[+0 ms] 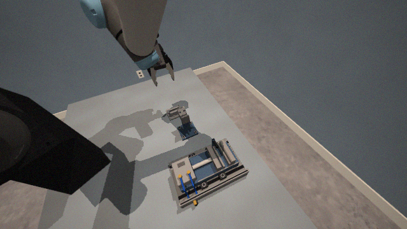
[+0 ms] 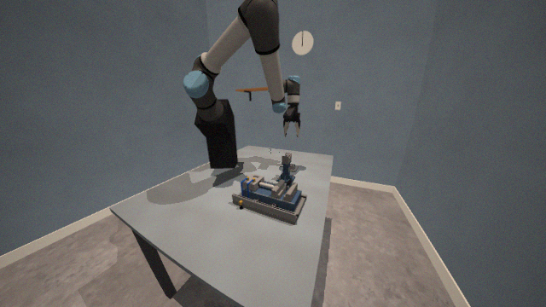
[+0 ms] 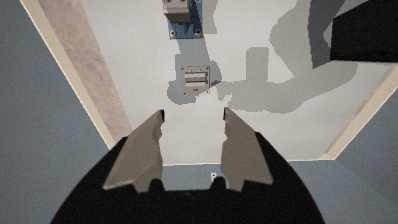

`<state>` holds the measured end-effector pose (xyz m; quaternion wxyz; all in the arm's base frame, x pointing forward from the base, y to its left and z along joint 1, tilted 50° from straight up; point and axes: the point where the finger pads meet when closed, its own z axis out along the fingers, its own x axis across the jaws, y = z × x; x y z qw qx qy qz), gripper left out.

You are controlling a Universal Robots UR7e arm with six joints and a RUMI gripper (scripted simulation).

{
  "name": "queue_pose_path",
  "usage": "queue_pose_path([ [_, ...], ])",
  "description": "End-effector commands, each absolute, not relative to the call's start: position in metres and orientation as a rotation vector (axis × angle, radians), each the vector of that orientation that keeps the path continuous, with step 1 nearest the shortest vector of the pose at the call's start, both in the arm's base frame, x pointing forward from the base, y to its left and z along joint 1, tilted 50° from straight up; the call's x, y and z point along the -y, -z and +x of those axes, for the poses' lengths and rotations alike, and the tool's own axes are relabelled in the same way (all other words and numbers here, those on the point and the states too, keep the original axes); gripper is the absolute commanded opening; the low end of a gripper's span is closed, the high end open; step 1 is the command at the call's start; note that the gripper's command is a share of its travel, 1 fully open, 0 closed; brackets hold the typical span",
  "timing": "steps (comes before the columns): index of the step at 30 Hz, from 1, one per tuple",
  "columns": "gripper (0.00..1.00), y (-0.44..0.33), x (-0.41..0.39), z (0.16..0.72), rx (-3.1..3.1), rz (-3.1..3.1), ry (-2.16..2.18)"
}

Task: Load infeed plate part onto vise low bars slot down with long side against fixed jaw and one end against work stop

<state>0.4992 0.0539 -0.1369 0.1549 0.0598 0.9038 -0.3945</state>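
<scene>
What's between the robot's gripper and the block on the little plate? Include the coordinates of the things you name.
Nothing but air: in the wrist view, no object comes between the open gripper (image 1: 165,83) (image 2: 292,136) (image 3: 194,114) and the block (image 3: 195,76).

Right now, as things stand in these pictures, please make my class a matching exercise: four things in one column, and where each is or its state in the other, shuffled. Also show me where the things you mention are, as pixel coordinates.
Things
1. gripper (image 1: 165,82) (image 2: 292,136) (image 3: 194,109)
2. clock (image 2: 303,43)
3. small hoses (image 1: 183,187)
4. robot arm's joint caps (image 1: 147,62) (image 2: 196,84)

Places, colours, states
A. blue, on the vise
B. light blue
C. above the table, fingers apart
D. high on the wall

Right pairs: 1-C, 2-D, 3-A, 4-B
</scene>
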Motion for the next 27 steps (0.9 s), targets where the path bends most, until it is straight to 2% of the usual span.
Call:
queue_pose_path([
  [1, 0.51, 0.1362, -0.0562, 0.501, -2.583, 0.177, 1.124],
  [27, 0.51, 0.136, -0.0556, 0.5001, -2.569, 0.224, 1.112],
])
